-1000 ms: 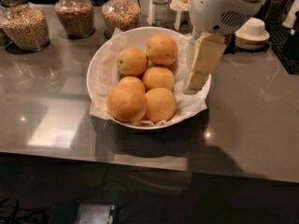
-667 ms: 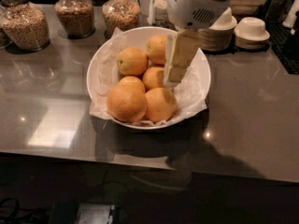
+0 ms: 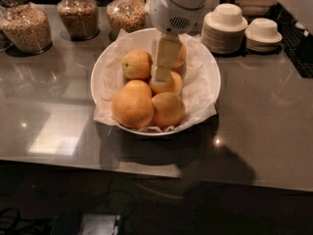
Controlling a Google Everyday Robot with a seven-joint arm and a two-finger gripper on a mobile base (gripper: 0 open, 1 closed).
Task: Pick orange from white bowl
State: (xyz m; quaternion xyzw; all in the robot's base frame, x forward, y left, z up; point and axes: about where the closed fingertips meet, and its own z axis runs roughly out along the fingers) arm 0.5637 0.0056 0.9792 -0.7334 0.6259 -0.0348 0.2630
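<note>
We find the end effector point(image 3: 160, 77) hovering above the white bowl point(image 3: 98, 67)

At upper centre of the frame, its pale tip lies over the middle orange point(image 3: 174, 85) of the pile. The paper-lined bowl sits on the grey tabletop point(image 3: 259, 106). We cannot tell how wide the end effector stands.

Yellow-orange oranges point(image 3: 132, 106), glossy white bowl point(image 3: 98, 80), cream end effector point(image 3: 161, 75) above them, grey countertop point(image 3: 264, 111).

The gripper point(image 3: 160, 76) has swung leftward from the right side of the white bowl point(image 3: 100, 72) and now hangs over the middle orange point(image 3: 172, 84) in the pile.
</note>
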